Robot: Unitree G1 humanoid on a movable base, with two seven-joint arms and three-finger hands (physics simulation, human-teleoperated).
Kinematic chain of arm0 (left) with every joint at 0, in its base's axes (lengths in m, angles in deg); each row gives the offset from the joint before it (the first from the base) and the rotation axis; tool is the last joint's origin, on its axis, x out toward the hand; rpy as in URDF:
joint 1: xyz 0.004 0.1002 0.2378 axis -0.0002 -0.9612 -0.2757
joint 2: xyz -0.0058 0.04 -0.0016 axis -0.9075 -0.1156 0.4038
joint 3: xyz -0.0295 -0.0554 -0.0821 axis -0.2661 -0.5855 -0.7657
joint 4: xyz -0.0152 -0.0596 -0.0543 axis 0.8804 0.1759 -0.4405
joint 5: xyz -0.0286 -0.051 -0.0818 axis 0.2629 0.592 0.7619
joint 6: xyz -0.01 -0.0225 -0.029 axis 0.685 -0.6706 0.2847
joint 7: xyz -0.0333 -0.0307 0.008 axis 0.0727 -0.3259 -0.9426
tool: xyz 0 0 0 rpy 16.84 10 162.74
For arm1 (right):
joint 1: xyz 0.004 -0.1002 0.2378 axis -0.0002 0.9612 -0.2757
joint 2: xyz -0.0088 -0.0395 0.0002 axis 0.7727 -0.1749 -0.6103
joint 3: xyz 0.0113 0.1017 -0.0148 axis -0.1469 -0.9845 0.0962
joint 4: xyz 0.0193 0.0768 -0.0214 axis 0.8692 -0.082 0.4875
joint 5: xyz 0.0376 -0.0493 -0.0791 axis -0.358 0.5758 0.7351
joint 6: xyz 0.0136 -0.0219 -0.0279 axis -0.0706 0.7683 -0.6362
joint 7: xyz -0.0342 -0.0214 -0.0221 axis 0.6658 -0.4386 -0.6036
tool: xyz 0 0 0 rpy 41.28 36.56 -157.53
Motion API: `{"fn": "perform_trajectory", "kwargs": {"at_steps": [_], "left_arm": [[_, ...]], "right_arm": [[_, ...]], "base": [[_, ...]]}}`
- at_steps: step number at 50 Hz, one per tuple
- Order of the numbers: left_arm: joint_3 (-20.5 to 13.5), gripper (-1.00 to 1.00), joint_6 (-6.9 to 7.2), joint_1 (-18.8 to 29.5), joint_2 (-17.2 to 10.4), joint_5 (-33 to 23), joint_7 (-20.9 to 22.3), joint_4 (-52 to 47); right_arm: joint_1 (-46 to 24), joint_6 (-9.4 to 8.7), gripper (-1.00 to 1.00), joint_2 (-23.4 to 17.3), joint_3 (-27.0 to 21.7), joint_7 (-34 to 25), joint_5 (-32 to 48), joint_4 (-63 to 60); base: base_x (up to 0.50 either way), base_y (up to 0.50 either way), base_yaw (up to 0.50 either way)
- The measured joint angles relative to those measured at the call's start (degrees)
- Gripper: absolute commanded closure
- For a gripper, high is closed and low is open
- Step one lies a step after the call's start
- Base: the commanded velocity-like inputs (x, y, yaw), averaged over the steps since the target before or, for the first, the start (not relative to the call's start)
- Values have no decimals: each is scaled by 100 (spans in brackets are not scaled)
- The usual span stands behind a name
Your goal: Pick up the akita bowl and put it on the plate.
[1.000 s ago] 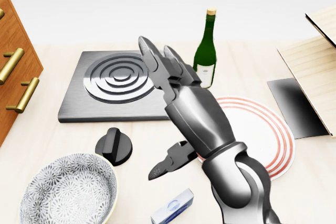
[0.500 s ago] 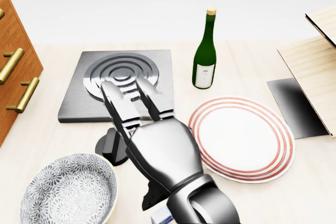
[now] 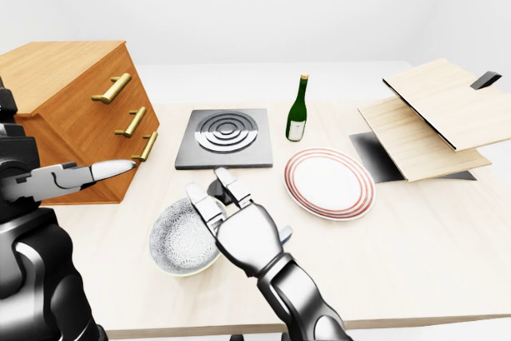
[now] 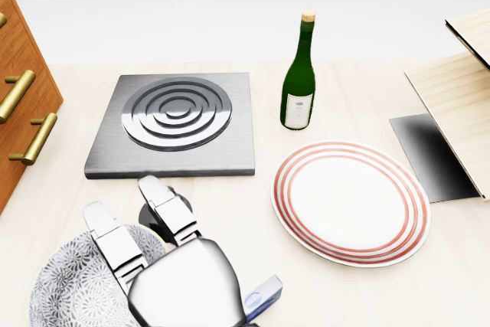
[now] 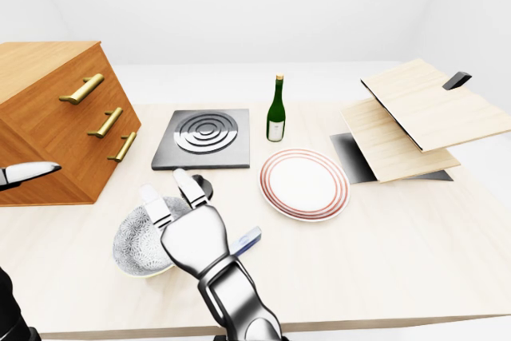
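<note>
1. Your right hand is hovering at the right edge of the akita bowl with its fingers spread out straight. It's not gripping anything, and I can't tell if it's touching the rim.
2. The bowl sits near the bottom-left of the table in the left-eye view. It's grey-patterned inside and there's nothing in it as far as the hand lets you see.
3. The plate, with its red rings, lies flat to the right of the bowl, well apart from it, with nothing on it.
4. Your left hand is up by the wooden drawer cabinet at the left-eye view's left. Its fingers point out and hold nothing.
5. The stove burner is above the bowl in the head view, with the wine bottle standing upright just to its right.
6. A black knob is poking out behind your fingers, and a small blue-and-white box is lying by your wrist.
</note>
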State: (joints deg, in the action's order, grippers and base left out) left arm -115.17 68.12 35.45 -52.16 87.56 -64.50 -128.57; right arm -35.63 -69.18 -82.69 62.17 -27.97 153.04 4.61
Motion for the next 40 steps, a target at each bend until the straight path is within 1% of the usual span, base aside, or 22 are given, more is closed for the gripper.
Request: {"fn": "perform_trajectory", "kwargs": {"at_steps": [10,24,29,40], "left_arm": [[44,-100,0,11,23,10,-15,0],[68,-100,0,21,14,-11,-10,-34],[100,-100,0,0,27,-76,15,-28],[179,-100,0,-30,100,-258,100,-11]], "right_arm": [[103,-112,-100,46,412,194,120,420],[153,-423,-100,207,892,374,24,1088],[129,-498,-100,261,905,439,-112,1384],[60,-498,-100,358,782,570,-325,1934]], "base": [[0,0,0],[0,0,0],[0,0,0],[0,0,0]]}}
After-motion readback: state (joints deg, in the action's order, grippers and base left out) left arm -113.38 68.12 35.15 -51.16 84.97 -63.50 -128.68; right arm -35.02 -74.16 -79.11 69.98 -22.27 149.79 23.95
